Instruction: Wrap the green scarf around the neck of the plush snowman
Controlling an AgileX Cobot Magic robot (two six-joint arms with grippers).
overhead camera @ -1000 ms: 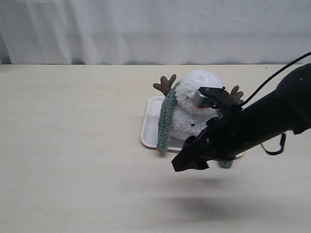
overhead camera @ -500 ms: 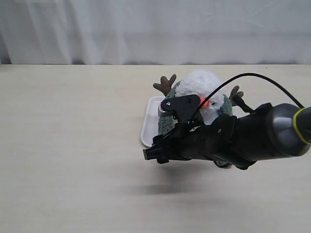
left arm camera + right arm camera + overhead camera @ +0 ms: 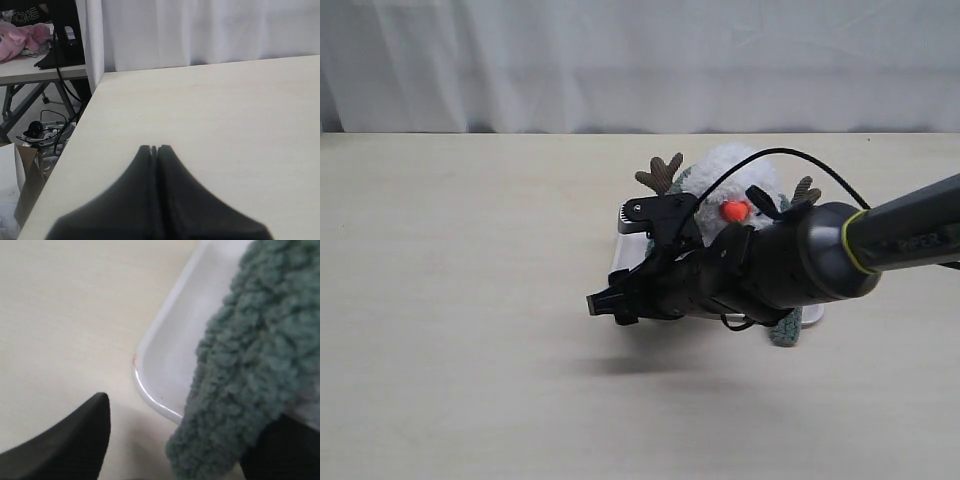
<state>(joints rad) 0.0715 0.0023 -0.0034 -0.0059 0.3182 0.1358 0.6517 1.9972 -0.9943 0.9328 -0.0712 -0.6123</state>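
The plush snowman (image 3: pixel 725 172) sits on a white tray (image 3: pixel 170 355) right of centre, the green scarf (image 3: pixel 250 365) end draping over its near-left corner between the partly open, closing right gripper (image 3: pixel 603 303), while the left gripper (image 3: pixel 155 148) is clenched, empty

The surface (image 3: pixel 470 300) is a pale cream, faintly grained tabletop. One white tray (image 3: pixel 623 255) with a raised rim and rounded corners lies flat on it. An end of the green scarf (image 3: pixel 235 390) overhangs the tray rim; contact with the surface cannot be confirmed.
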